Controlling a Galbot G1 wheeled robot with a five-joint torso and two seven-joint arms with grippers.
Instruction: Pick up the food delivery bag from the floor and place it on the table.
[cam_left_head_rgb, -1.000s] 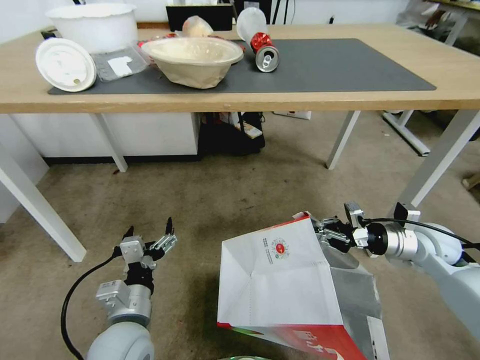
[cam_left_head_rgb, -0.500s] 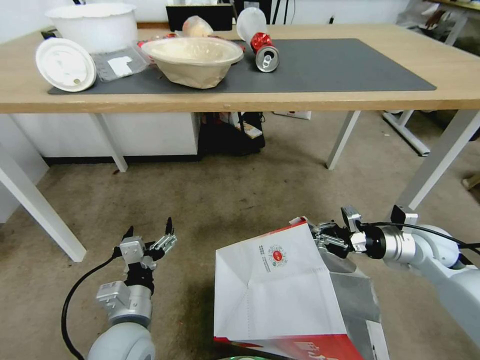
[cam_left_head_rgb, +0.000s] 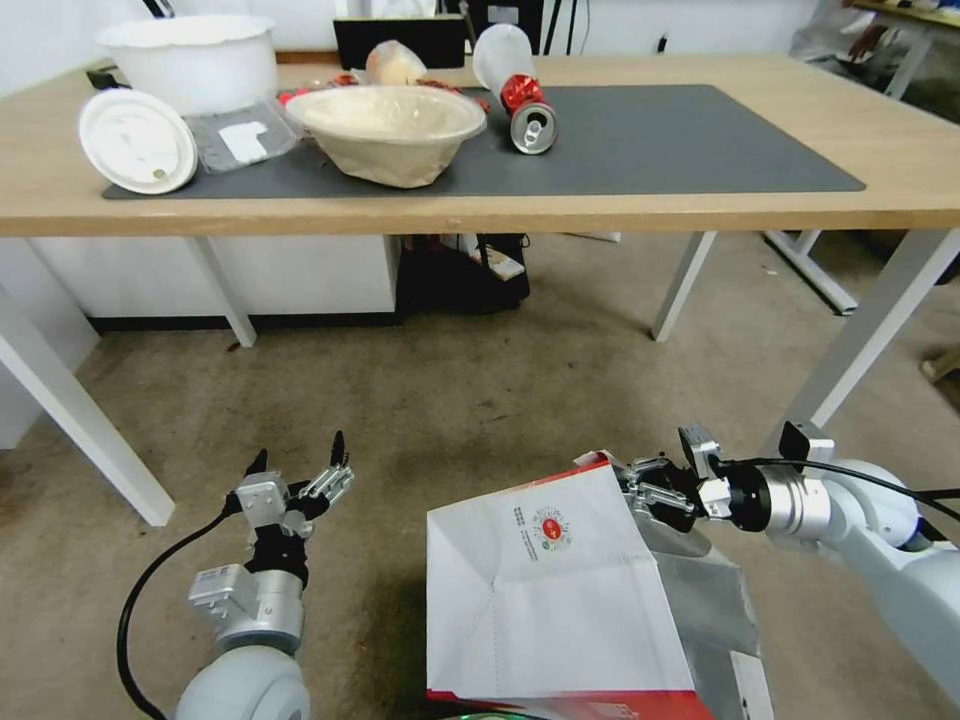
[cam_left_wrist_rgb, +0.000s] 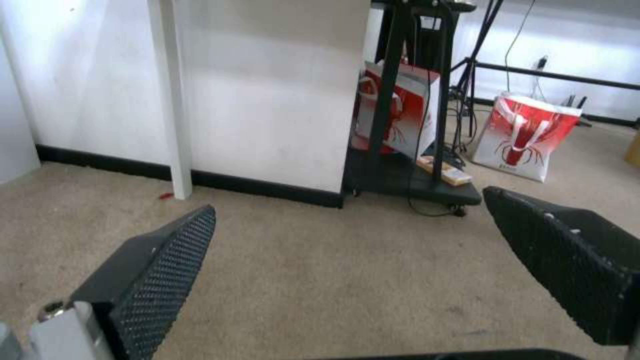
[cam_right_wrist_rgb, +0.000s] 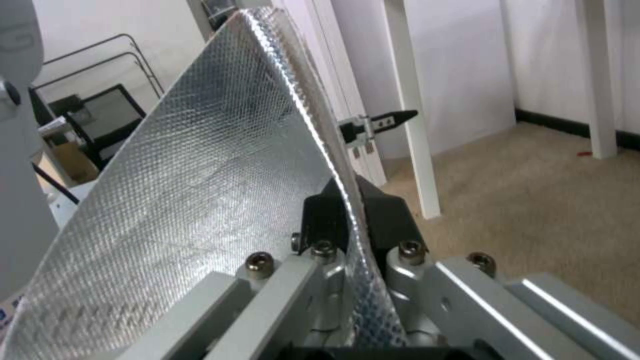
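My right pincer (cam_left_head_rgb: 640, 487) is clenched on the bag (cam_left_head_rgb: 545, 590) rim, low at 5 o'clock; my left pincer (cam_left_head_rgb: 297, 473) hangs released at 7. Grasp done, I judge; the lift onto the table (cam_left_head_rgb: 900, 150) at 12 remains

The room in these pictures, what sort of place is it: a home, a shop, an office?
Probably an office or lab workroom. A long wooden table on white legs stands on worn carpet, a black equipment stand trails cables, and used takeaway bowls sit on the tabletop.
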